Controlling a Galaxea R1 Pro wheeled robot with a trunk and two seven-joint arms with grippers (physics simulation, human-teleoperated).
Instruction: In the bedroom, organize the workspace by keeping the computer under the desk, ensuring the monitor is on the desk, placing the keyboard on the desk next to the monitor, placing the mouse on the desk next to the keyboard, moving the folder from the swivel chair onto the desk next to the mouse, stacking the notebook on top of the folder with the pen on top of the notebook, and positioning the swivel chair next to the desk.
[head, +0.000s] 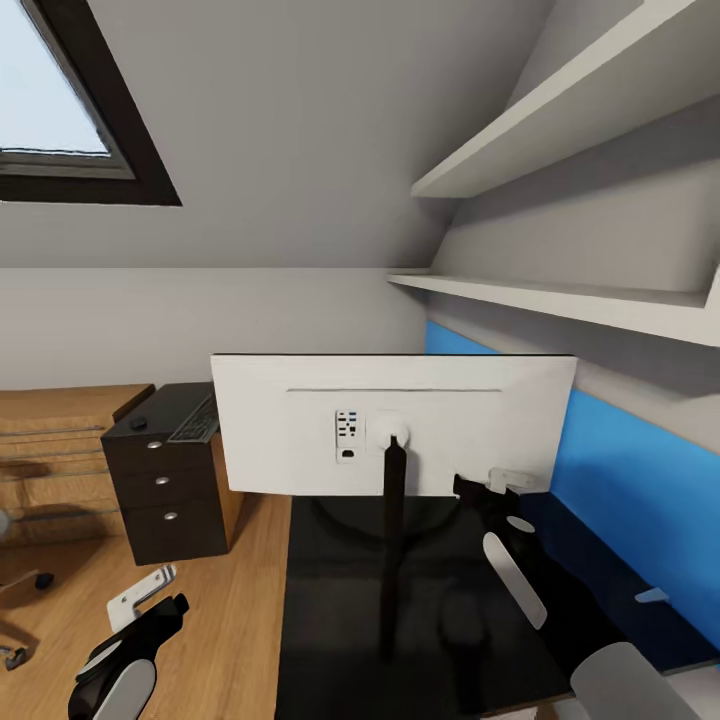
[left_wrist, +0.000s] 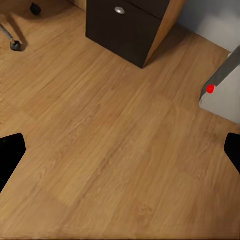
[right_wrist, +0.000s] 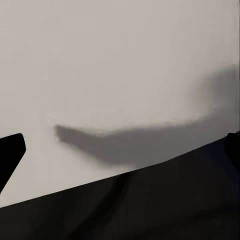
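The monitor stands on the black desk with its white back toward me, on a thin black stand. My right gripper is open at the monitor's lower right edge, its fingers apart; in the right wrist view the monitor's back and the desk are close ahead. The left gripper hangs open over the wood floor, left of the desk. The keyboard and a small dark mouse lie on a dark drawer unit. The computer shows its red light. Folder, notebook and pen are out of view.
The swivel chair's base and castor sit on the floor at far left. A light wood shelf unit stands behind the drawer unit. The blue back panel and white wall shelves bound the desk on the right.
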